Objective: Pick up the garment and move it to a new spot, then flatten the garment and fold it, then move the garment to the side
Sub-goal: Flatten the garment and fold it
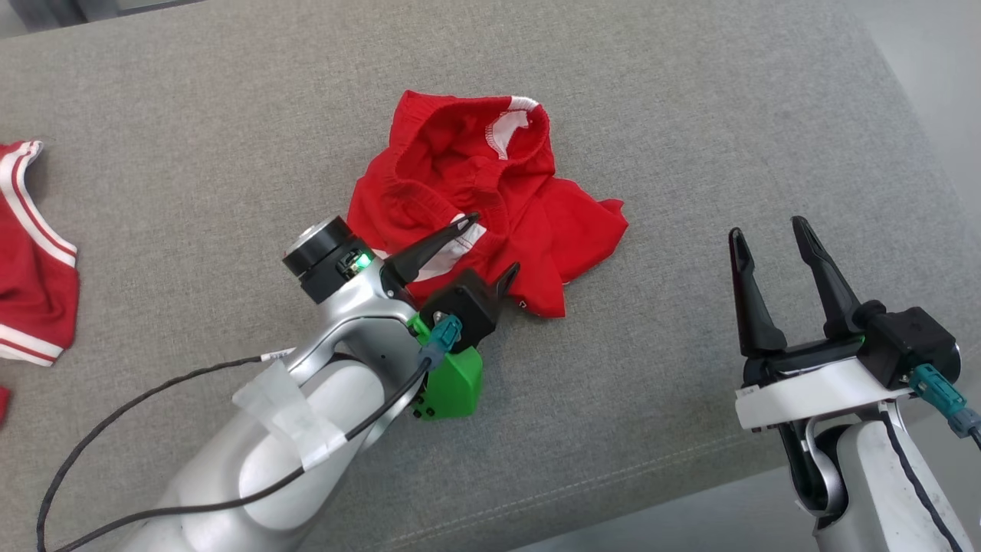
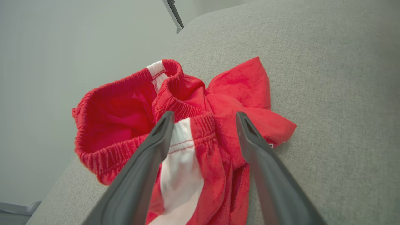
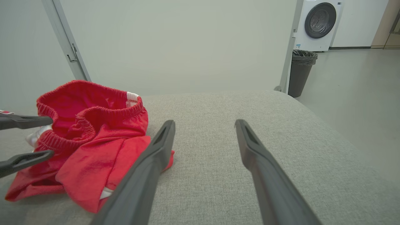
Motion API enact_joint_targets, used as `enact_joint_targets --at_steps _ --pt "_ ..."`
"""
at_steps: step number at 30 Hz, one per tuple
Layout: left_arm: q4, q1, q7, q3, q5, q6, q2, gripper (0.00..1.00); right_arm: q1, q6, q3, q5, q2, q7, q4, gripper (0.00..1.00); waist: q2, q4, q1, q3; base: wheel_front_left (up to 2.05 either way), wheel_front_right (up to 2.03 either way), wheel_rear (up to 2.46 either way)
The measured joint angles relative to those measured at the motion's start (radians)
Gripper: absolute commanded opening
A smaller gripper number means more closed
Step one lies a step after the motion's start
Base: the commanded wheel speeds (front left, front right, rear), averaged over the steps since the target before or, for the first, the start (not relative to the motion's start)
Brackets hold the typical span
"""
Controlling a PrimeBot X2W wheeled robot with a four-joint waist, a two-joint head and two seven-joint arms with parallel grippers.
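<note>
Red garment (image 1: 460, 176) lies crumpled mid-bench (image 1: 690, 115), waistband gaping, white stripe showing. Left end effector (image 1: 492, 244) spread wide at the garment's near edge, fingers either side of the striped waistband, nothing gripped; cannot tell whether it touches the cloth. Right end effector (image 1: 768, 228) wide open, empty, over bare bench well right of it. Second red-and-white garment (image 1: 31, 253) at far left edge.

L gripper (image 1: 495, 242) wide open, angled up-right, R gripper (image 1: 767, 226) open, pointing up
</note>
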Motion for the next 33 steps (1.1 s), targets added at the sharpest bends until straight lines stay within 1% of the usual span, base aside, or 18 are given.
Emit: enact_joint_targets --at_steps 9,14,15,17,18,22,25,27,28,29,30,33 --pt "0.058 -0.071 0.054 -0.008 -0.008 0.000 0.001 1.00 -0.013 0.000 0.005 0.005 0.001 0.000 0.004 1.00 0.0000 0.005 0.0000 0.017 0.00 0.00 0.00" --pt "0.070 -0.095 0.083 -0.040 -0.014 -0.001 0.017 1.00 -0.013 -0.001 0.004 0.005 0.001 0.000 0.006 1.00 0.0000 0.012 0.0000 0.019 0.00 0.00 0.00" --pt "0.071 -0.099 0.087 -0.046 -0.015 -0.001 0.021 0.97 -0.013 -0.002 0.004 0.006 0.001 0.000 0.007 1.00 0.0000 0.014 0.0000 0.020 0.00 0.00 0.00" --pt "0.071 -0.101 0.091 -0.051 -0.017 -0.001 0.024 0.75 -0.013 -0.002 0.004 0.006 0.001 0.000 0.007 1.00 0.0000 0.016 0.0000 0.020 0.00 0.00 0.00" --pt "0.072 -0.103 0.092 -0.054 -0.020 -0.001 0.024 0.67 -0.014 -0.002 0.004 0.006 0.001 0.000 0.007 1.00 0.0000 0.018 0.0000 0.020 0.00 0.00 0.00" --pt "0.071 -0.107 0.102 -0.067 -0.027 -0.001 0.024 0.49 -0.017 -0.002 0.004 0.006 0.001 0.000 0.007 1.00 0.0000 0.027 0.0000 0.021 0.00 0.00 0.00" --pt "0.065 -0.108 0.110 -0.076 -0.036 -0.001 0.028 0.43 -0.018 -0.008 0.004 0.006 0.001 0.000 0.007 1.00 0.0000 0.033 0.0000 0.021 0.00 0.00 0.00" --pt "0.060 -0.111 0.110 -0.076 -0.043 -0.001 0.032 0.33 -0.018 -0.008 0.002 0.006 0.001 0.000 0.007 1.00 0.0000 0.038 0.0000 0.021 0.00 0.00 0.00" --pt "0.058 -0.111 0.110 -0.071 -0.050 -0.001 0.033 0.26 -0.018 -0.008 0.002 0.005 0.002 0.000 0.008 1.00 0.0000 0.040 0.0000 0.020 0.00 0.00 0.00" --pt "0.055 -0.111 0.110 -0.061 -0.060 -0.001 0.033 0.15 -0.018 -0.008 0.001 0.005 0.002 0.000 0.008 1.00 0.0000 0.043 0.0000 0.020 0.00 0.00 0.00" --pt "0.052 -0.111 0.110 -0.048 -0.070 -0.001 0.033 0.00 -0.018 -0.008 0.001 0.006 0.001 0.000 0.008 1.00 0.0000 0.045 0.0000 0.019 0.00 0.00 0.00" --pt "0.044 -0.112 0.099 0.001 -0.100 -0.001 0.029 0.00 -0.022 -0.008 -0.002 0.005 0.002 0.000 0.010 1.00 0.0000 0.053 0.0000 0.017 0.00 0.00 0.00"
